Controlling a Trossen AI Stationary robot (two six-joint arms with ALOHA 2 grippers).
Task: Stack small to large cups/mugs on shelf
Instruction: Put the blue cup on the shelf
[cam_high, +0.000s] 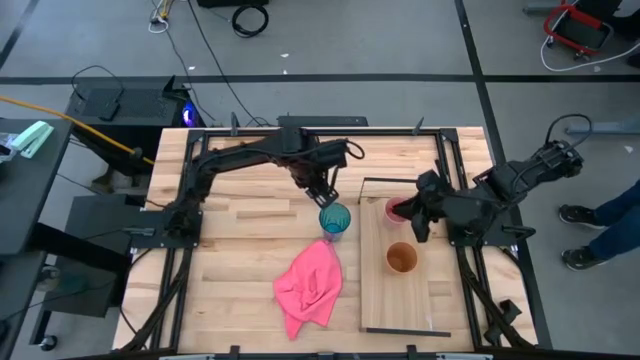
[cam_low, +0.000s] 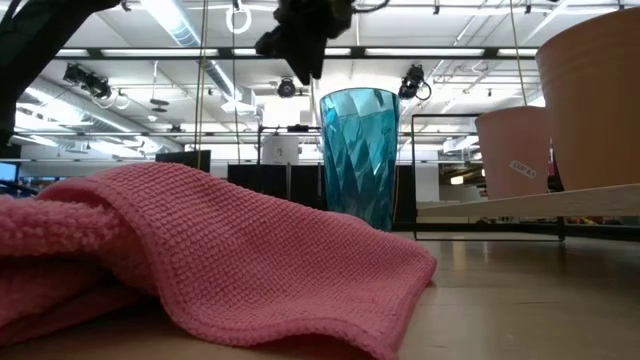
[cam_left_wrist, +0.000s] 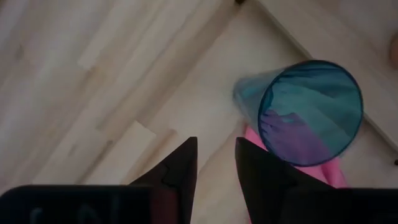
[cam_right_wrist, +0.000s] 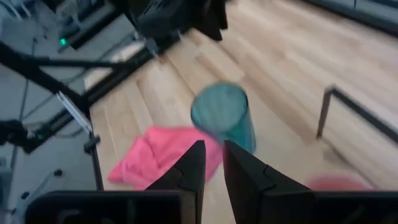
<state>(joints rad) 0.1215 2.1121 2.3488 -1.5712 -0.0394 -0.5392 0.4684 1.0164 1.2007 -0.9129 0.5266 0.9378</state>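
So far nothing stacked: orange cup (cam_high: 401, 258) on shelf (cam_high: 430, 300); teal cup (cam_high: 335, 218) on worktop (cam_high: 230, 260). Left gripper (cam_high: 326, 197) fingers apart, empty; right gripper (cam_high: 410, 210), nine o'clock, held high, clear of the cups.

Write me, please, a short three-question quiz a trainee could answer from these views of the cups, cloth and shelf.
1. True or false: the teal cup stands on the shelf.
2. Which cup sits on the shelf, overlapped by neither gripper in the high view? A pink, B orange-brown, C teal.
3. Fill in: the pink cloth lies crumpled on the ____.

Key:
1. False; it stands upright on the tabletop beside the shelf, below the left gripper.
2. B, the orange-brown cup; the pink cup is overlapped by the right gripper in that view.
3. tabletop.
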